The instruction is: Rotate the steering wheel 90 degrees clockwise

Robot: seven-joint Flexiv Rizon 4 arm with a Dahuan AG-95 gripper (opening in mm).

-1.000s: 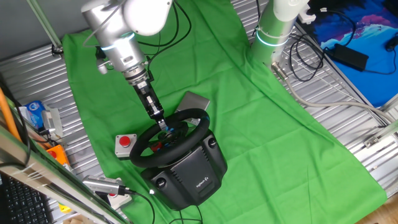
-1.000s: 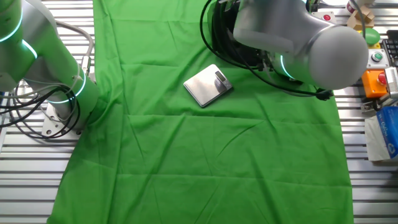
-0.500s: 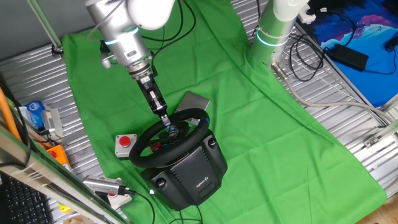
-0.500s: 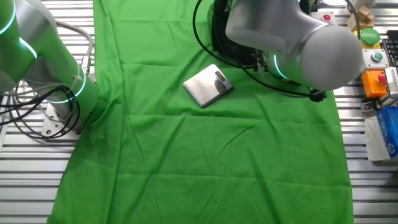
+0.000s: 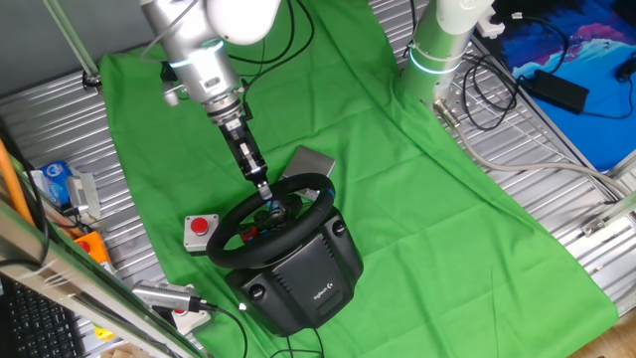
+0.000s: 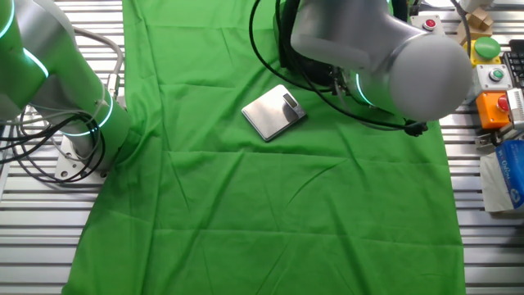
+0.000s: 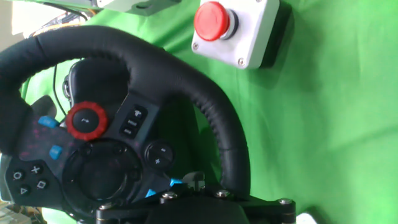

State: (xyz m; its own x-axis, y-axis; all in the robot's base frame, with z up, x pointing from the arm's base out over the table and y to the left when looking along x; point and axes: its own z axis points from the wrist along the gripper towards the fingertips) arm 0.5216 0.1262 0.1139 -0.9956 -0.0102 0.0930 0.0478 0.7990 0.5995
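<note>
At the left edge of the green cloth (image 5: pixel 417 189) sits a small grey box with a red button (image 5: pixel 200 230), and just to its right the steering wheel (image 5: pixel 270 221) rests on its bulky black base (image 5: pixel 303 276) near the front of the table (image 5: pixel 537 139). The hand (image 5: pixel 264 188) comes down slanted from the upper left, its tip at the far rim of the wheel — its fingers are together. Just behind the wheel lies a flat silver scale (image 6: pixel 274 113), and up close the hub shows a red dial (image 7: pixel 86 121) and blue buttons (image 7: pixel 56 151).

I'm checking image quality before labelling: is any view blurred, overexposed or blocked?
Hand view: the steering wheel is sharp, with the top-left corner blown out white. One fixed view: evenly lit and clear. The other fixed view: sharp, but the arm blocks the wheel entirely.
</note>
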